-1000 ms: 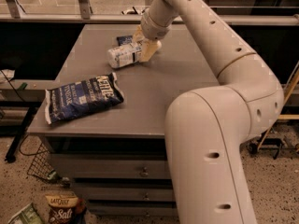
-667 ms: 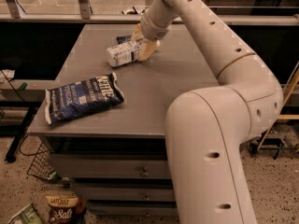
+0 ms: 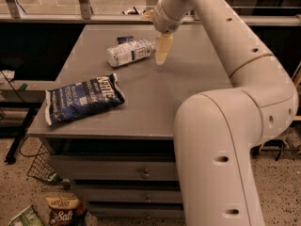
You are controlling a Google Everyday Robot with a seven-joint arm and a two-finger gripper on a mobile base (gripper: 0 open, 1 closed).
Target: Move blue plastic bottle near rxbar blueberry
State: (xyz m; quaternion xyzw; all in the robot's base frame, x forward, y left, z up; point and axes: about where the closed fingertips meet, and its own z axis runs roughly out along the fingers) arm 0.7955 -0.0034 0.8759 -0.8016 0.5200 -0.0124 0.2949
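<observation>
jaws point(image 3: 161, 50): mine, just right of the bottle's cap, raised off the surface point(image 3: 188, 93); spread wide open.
blue plastic bottle point(image 3: 128, 52): on its side, far middle of the surface.
rxbar blueberry point(image 3: 124, 39): just behind the bottle, close against it.
change: a second ago I sat low on the cap end; now I'm clear.
meaning: placement looks finished.
</observation>
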